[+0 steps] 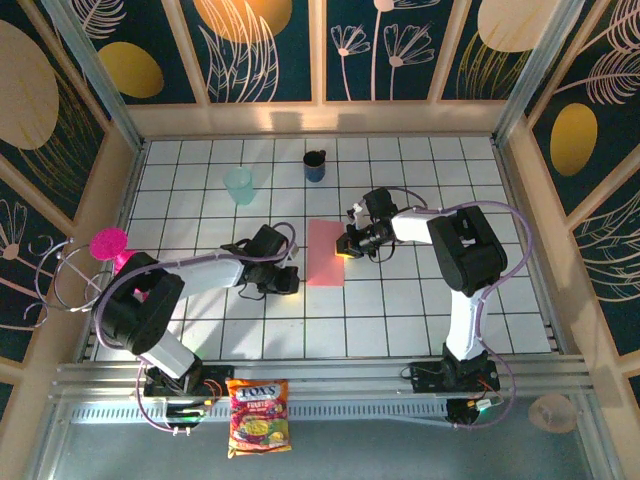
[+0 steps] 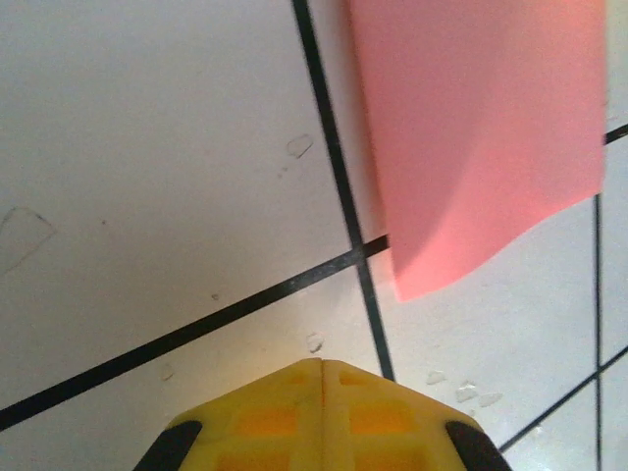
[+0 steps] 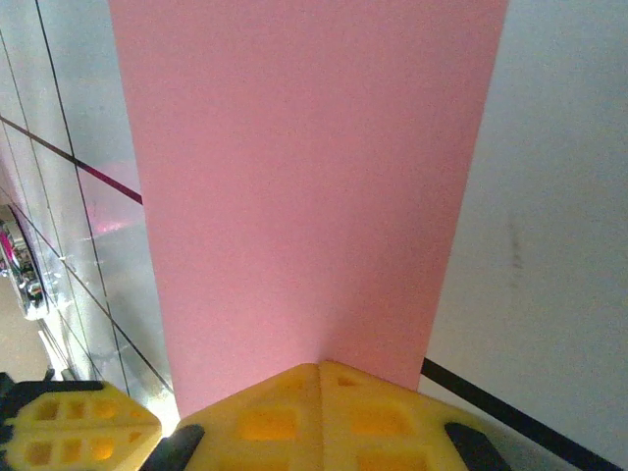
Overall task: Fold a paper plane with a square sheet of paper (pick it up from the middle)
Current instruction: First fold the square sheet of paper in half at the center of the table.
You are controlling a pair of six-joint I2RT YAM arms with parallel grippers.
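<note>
snack bag (image 1: 258,415) small lettering unreadable

The top view looks down from above and behind the near edge of the table (image 1: 420,320), covering its whole top. The left wrist camera sits low behind the left gripper (image 2: 322,365), facing what seems a near corner of the square sheet of paper (image 2: 491,147). The right wrist camera, close behind the right gripper (image 3: 321,368), looks across that same sheet.
</note>
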